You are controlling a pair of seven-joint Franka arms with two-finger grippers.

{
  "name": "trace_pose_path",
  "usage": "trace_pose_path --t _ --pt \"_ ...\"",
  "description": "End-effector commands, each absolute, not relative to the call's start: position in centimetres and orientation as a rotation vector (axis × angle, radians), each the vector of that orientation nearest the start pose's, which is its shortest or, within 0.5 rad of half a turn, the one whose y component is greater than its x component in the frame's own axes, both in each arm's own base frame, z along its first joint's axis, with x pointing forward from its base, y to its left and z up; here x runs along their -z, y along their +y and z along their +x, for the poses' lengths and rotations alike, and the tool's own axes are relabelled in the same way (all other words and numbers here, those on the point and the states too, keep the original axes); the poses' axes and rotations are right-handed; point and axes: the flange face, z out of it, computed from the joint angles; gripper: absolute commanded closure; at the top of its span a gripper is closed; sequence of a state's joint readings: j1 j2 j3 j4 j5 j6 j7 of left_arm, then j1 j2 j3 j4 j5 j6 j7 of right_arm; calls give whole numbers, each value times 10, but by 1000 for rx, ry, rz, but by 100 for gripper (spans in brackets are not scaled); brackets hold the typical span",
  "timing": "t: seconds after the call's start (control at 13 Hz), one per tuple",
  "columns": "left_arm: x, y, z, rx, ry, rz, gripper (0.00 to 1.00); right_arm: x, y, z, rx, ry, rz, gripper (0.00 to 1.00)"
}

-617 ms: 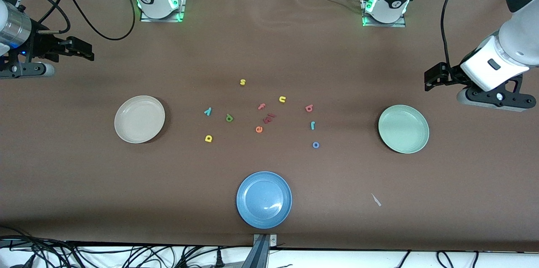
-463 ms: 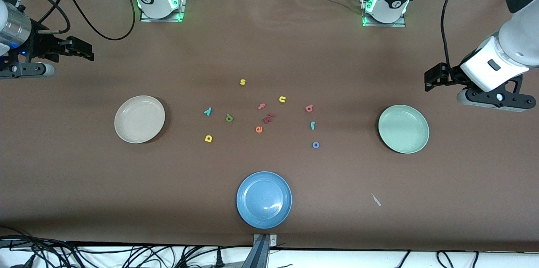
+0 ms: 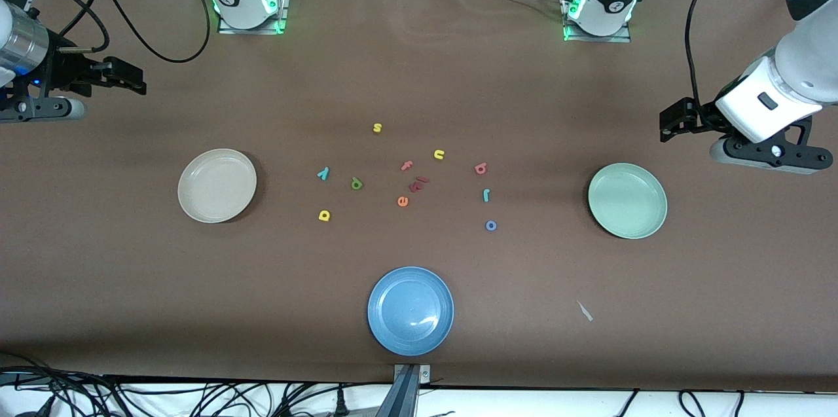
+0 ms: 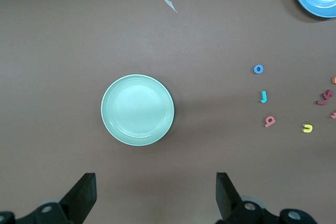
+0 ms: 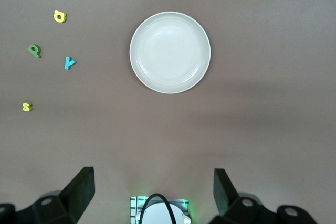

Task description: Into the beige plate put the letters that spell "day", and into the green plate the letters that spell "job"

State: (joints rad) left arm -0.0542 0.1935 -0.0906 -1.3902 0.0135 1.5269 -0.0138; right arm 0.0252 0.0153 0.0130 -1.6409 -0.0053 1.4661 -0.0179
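Observation:
The beige plate [image 3: 217, 185] [image 5: 170, 52] lies empty toward the right arm's end, the green plate [image 3: 627, 200] [image 4: 137, 109] empty toward the left arm's end. Between them lie the teal y [image 3: 323, 173], dark green d [image 3: 356, 183] and yellow a [image 3: 324, 215], and closer to the green plate the pink b [image 3: 480, 168], teal j [image 3: 486, 194] and blue o [image 3: 491, 225]. My right gripper [image 3: 134, 80] [image 5: 153, 179] hangs open and empty over bare table beside the beige plate. My left gripper [image 3: 674, 122] [image 4: 155, 182] is open and empty above the table by the green plate.
A blue plate [image 3: 410, 310] sits near the front edge. Stray letters lie mid-table: yellow s [image 3: 377, 127], yellow u [image 3: 438, 154], pink f [image 3: 406, 165], orange e [image 3: 402, 201] and dark red pieces [image 3: 418, 184]. A pale scrap [image 3: 584, 311] lies nearer the camera than the green plate.

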Motion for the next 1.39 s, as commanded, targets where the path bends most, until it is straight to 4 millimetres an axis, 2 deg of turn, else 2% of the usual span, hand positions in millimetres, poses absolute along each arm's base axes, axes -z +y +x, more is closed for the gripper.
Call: trace_pose_path --t 0.0,1.31 --pt "-593 -83 601 -96 209 -3150 0 -581 20 545 -297 -75 -3114 0" --pt "-583 -82 606 -116 217 -3137 0 -581 20 545 -300 -75 -3114 0"
